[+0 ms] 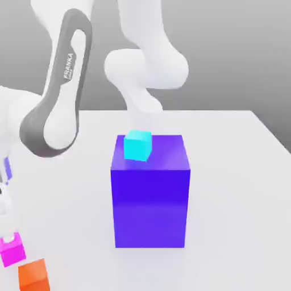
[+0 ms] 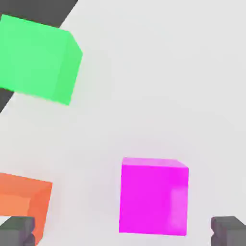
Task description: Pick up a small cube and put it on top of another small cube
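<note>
In the exterior view, the orange cube is cut off by the bottom edge, and the arm by the top and left edges. The magenta cube's top is partly covered by the hand. In the hand view, the green cube and orange cube are cropped at the side.

Magenta cube; orange; green

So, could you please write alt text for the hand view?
A magenta cube sits on a pale tabletop between the open fingers of a gripper. An orange cube and a green cube are nearby.
</note>
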